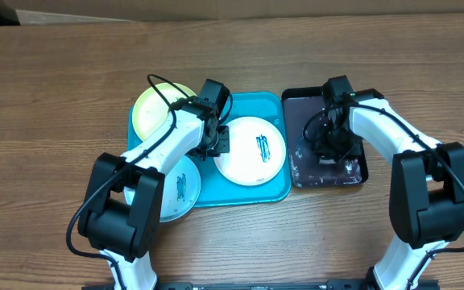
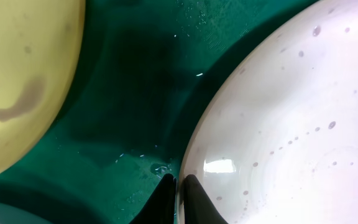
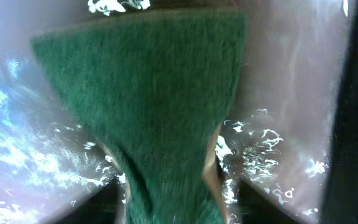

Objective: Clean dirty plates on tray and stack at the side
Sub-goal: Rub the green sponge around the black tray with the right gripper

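Note:
The turquoise tray [image 1: 208, 193] holds the white plate [image 1: 252, 151], which has a teal scribble. The yellow-green plate [image 1: 155, 109] lies at the tray's far left. The pale blue plate [image 1: 177, 187] lies over its near left corner, partly under my left arm. My left gripper [image 1: 221, 141] is shut on the white plate's left rim. In the left wrist view the fingers [image 2: 179, 190] pinch that rim [image 2: 278, 124] above the tray floor [image 2: 129, 93], and the yellow-green plate [image 2: 17, 81] is at the left. My right gripper [image 1: 329, 149] is down in the black tray, open around the green sponge [image 3: 148, 99].
The smaller black tray [image 1: 357, 173] stands right of the turquoise tray, its floor wet and foamy [image 3: 30, 143]. Bare wood-grain table [image 1: 55, 97] lies all round both trays.

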You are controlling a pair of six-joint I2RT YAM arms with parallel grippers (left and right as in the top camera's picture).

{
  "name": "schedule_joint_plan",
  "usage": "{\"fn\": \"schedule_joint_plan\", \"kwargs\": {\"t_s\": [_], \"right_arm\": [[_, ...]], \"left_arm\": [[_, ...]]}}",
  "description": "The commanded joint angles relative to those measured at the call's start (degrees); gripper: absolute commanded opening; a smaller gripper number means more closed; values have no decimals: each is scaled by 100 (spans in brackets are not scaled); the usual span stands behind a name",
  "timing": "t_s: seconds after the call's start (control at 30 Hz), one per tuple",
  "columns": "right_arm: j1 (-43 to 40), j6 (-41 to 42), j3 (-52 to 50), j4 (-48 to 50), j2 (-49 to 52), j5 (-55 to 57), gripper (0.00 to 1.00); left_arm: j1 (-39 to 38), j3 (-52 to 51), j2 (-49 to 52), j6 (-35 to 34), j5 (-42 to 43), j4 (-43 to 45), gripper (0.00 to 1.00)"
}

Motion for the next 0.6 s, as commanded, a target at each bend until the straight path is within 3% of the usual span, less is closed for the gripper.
{"fn": "schedule_joint_plan", "kwargs": {"t_s": [0.0, 0.5, 0.53, 0.57], "right_arm": [[2, -33, 411, -55, 7, -52, 78], [2, -28, 48, 610, 11, -11, 74], [2, -26, -44, 708, 11, -13, 72], [2, -28, -107, 778, 11, -13, 54]], "left_arm": [[-11, -31, 59, -101, 4, 20, 9], [-11, -31, 59, -101, 4, 20, 10], [-11, -31, 59, -98, 4, 20, 10], [-11, -31, 59, -98, 4, 20, 10]]}}
